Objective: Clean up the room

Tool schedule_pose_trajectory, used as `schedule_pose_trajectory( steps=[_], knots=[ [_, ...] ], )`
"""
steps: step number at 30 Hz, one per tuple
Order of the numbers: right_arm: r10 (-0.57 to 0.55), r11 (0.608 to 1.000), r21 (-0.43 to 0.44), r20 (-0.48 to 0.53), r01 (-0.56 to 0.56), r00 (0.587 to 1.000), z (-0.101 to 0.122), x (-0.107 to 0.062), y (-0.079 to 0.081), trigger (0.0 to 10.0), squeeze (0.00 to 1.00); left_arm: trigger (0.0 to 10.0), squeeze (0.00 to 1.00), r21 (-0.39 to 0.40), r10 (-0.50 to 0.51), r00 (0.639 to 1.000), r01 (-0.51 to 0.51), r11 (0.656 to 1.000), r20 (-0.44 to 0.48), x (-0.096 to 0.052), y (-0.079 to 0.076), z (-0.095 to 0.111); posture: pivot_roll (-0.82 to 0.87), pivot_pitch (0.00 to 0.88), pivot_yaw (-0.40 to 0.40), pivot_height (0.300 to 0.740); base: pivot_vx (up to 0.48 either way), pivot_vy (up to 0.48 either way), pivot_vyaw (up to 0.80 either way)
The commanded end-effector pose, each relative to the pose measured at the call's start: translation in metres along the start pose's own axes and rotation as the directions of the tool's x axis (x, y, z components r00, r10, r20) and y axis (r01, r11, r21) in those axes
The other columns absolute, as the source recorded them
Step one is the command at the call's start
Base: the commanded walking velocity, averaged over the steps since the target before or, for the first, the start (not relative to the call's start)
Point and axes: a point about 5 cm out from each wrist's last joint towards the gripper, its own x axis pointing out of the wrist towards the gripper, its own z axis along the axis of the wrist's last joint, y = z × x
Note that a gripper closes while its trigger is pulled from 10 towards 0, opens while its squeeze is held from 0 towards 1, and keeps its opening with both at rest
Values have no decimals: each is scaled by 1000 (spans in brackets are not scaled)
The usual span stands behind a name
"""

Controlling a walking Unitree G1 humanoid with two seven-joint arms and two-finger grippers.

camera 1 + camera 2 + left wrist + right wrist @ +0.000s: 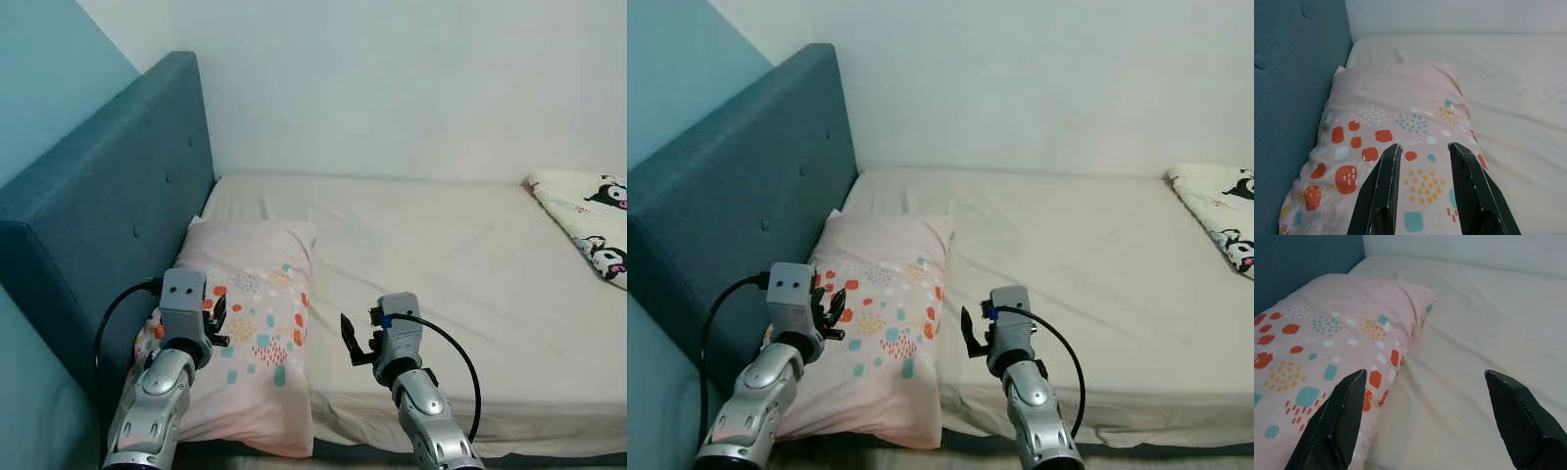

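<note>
A pink pillow (253, 323) with orange and teal spots lies on the bed by the blue headboard (108, 206). My left gripper (217, 321) hovers over the pillow's near left part, its fingers (1382, 186) open with nothing between them. My right gripper (355, 343) is held just right of the pillow's edge over the cream sheet (441, 264), fingers (1339, 416) spread wide open and empty. In the right wrist view the pillow (1322, 342) lies beside the left finger.
A white blanket with black cartoon figures (593, 220) lies at the bed's far right. The white wall runs behind the bed, and the headboard closes off the left side. The mattress front edge (509, 431) is near my arms.
</note>
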Motion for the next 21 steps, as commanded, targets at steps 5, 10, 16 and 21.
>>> schedule_pose_trajectory(
  steps=[5, 10, 16, 21],
  knots=[
    [35, 999, -33, -19, -35, 999, -6, -2, 6, 10000, 0, 10000, 0, 22, 12, 1000, -12, 1000, -9, 1, 3, -1, 44, 0, -44, 740, 0, 0, 800],
    [31, 999, -23, -20, -31, 999, -6, -1, 7, 10000, 0, 10000, 0, 36, 12, 1000, -11, 999, -18, 1, 5, -2, 45, 0, -41, 740, 0, 0, 800],
    [15, 1000, -19, -18, -15, 1000, -6, -3, 4, 10000, 0, 10000, 0, 47, -10, 1000, 11, 999, -29, 0, 3, -4, 40, 1, -37, 740, 0, 0, 800],
    [7, 1000, -19, -18, -8, 1000, -6, -4, 3, 10000, 0, 10000, 0, 43, -17, 999, 18, 999, -32, 1, 1, -5, 39, 8, -33, 740, 0, 0, 800]
  ],
)
